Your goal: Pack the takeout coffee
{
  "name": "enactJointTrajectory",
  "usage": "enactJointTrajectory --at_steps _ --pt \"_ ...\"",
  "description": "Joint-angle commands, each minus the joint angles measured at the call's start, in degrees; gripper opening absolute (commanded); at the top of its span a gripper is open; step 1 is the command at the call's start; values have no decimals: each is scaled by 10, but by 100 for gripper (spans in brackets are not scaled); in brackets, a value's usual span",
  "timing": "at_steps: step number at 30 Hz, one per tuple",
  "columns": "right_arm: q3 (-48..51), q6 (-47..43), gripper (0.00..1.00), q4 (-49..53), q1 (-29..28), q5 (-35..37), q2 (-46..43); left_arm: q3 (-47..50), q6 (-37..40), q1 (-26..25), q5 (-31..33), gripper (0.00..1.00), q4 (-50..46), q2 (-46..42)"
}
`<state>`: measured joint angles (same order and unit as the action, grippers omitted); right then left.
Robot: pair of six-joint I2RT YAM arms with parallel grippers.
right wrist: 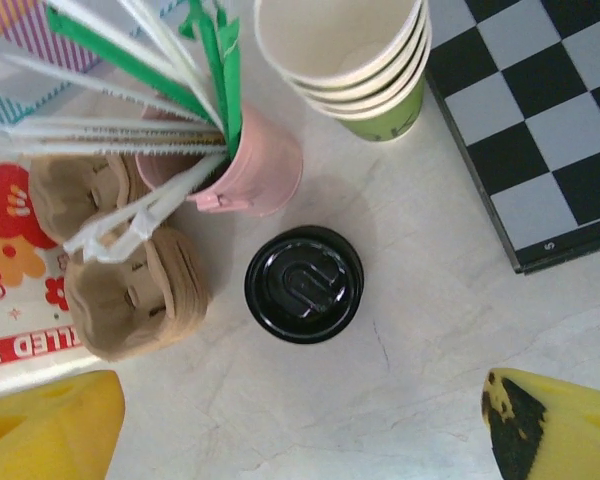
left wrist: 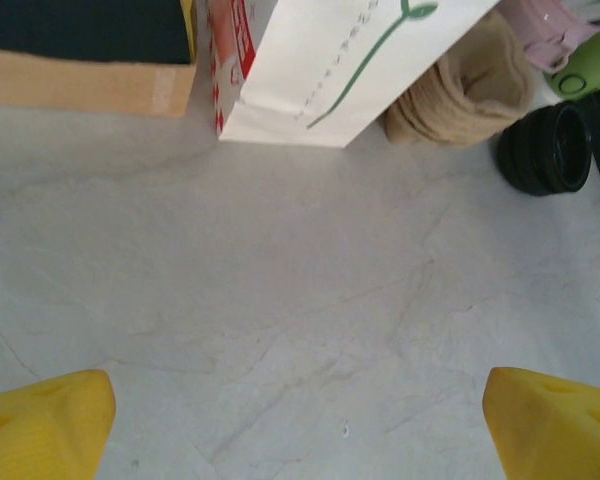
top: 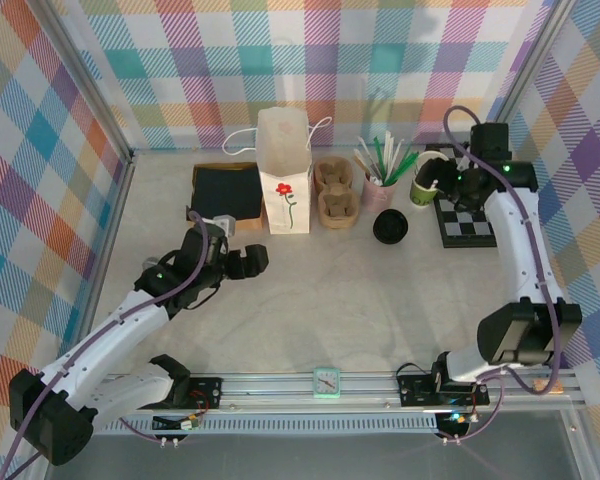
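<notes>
The plastic lid (right wrist: 303, 284) looks glossy, the paper bag (left wrist: 320, 60) matt.

The left arm (top: 110, 340) and the right arm (top: 517, 240) are made of long white tubes with chunky black joints. A thin purple cable (top: 120, 322) runs along each arm. A tiny green light (top: 504, 168) glows on the right arm's black top part. The left fingers (left wrist: 45, 425) are bright yellow and rounded. The right fingers (right wrist: 50, 425) are yellow too, and one has a black patch (right wrist: 515, 415).
</notes>
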<state>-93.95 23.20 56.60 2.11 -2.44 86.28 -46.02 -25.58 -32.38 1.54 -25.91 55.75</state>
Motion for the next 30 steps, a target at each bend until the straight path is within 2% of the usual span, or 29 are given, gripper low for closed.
enactJointTrajectory --at_steps 1,5,8,15,21,30 --pt "-52 0 91 44 18 -17 47 17 -19 -13 4 94 23 -16" --pt "-106 12 90 78 42 7 100 33 -25 -20 9 93 27 -26" --pt "-129 20 86 78 57 -9 129 42 -27 -22 11 93 30 -34" --pt "-202 27 80 96 64 17 193 59 -30 -27 13 93 29 -55" --pt "-278 20 63 128 65 16 261 65 -31 -29 21 92 20 -78" --pt "-348 14 55 150 67 25 335 63 -27 -29 40 92 -1 -128"
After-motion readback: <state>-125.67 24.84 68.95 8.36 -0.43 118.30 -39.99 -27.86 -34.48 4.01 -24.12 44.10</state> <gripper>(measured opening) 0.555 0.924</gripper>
